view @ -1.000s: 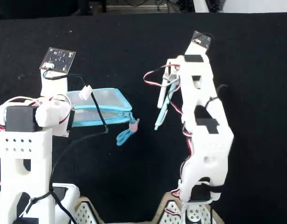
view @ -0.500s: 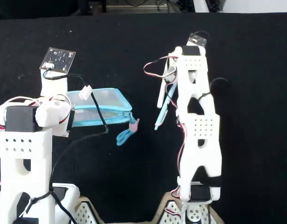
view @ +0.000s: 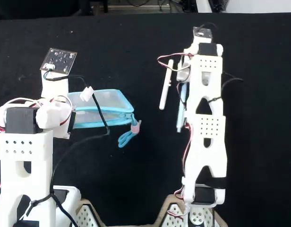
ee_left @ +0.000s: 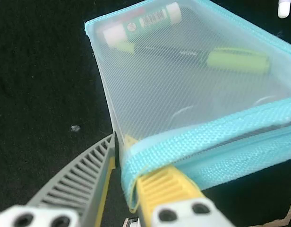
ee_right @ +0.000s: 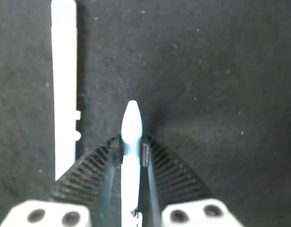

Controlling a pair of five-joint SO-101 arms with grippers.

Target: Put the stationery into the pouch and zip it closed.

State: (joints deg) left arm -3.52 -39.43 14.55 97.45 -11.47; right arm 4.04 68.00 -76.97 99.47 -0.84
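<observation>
Black cloth (view: pixel 112 42) covers the whole table, with both white arms rising from the near edge at 6 o'clock. In the high view a white pen (view: pixel 165 85) lies loose on the cloth, just past 12 o'clock from the middle. It sits between the pouch (view: pixel 107 101) at 9 o'clock and the right arm at 3 o'clock, just beside that arm and apart from it. A black cable (view: pixel 99 113) and a white connector (view: pixel 86 93) on the left arm cross in front of the pouch from this camera.

The pouch is a flat case of see-through mesh edged in teal webbing, held off the cloth. A blue strap (view: pixel 126 138) with a pink tab hangs from its 3 o'clock end. Through the mesh in the left wrist view show a glue stick (ee_left: pixel 143 21) with a white cap and a dark marker with a lime-green cap (ee_left: pixel 235 60).

The left gripper (ee_left: pixel 118 146) is pinched closed on a corner of the pouch, with its yellow finger (ee_left: pixel 159 184) pressed against the teal band. The right gripper (ee_right: pixel 131 142) is clamped tight on a pale blue pen (ee_right: pixel 131 118), whose rounded tip pokes out past the fingers. From above, this pen (view: pixel 180 118) hangs alongside the right arm, at 3 o'clock from the white pen.
</observation>
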